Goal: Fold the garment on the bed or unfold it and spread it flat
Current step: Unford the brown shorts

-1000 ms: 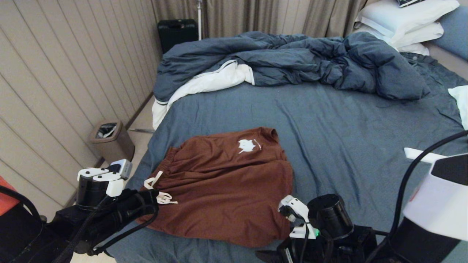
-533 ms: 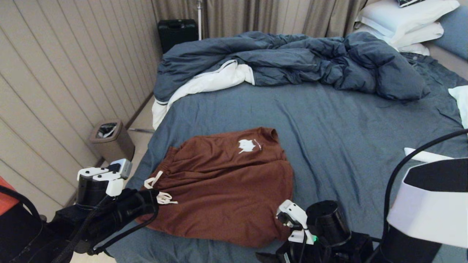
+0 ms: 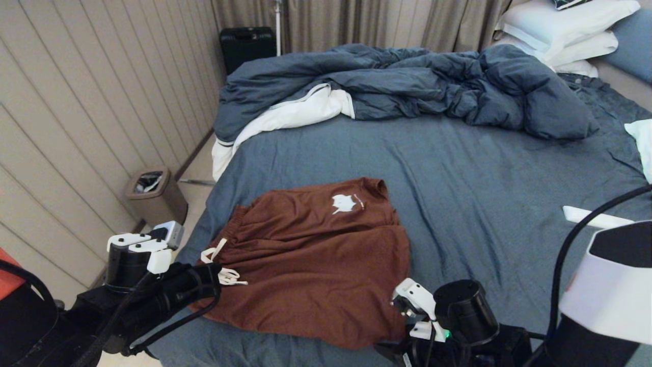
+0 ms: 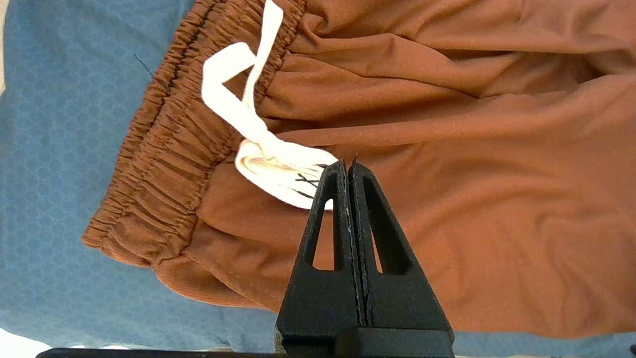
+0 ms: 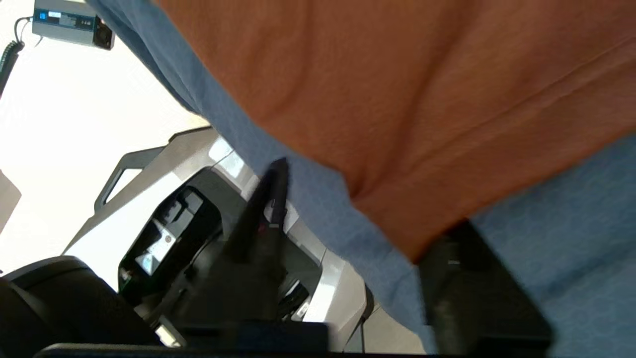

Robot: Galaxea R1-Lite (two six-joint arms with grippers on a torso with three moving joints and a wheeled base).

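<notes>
I see the garment (image 3: 316, 260), rust-brown shorts, lying mostly flat on the near left part of the bed (image 3: 484, 204), waistband toward the left edge, white drawstring (image 3: 221, 265) trailing off it, small white printed mark (image 3: 345, 203) on the far leg. Left tool (image 4: 347, 171) sits over the waistband end with its fingers pressed fully together and nothing between them; tips are just beside the drawstring loop, fabric below. Right tool (image 5: 357, 219) is at the near right corner of the shorts, at the bed's front edge: one finger (image 5: 263, 214) sits out past the hem over the sheet edge, the other (image 5: 467, 278) is on the far side of the hem corner, so the corner lies between them with the fingers partly apart; I can't confirm they're actually pinching cloth. Rumpled dark blue duvet (image 3: 407, 86) is bunched at the far side, white pillows (image 3: 560, 30) stacked far right. Bin (image 3: 155, 196) on the floor left of the bed.
</notes>
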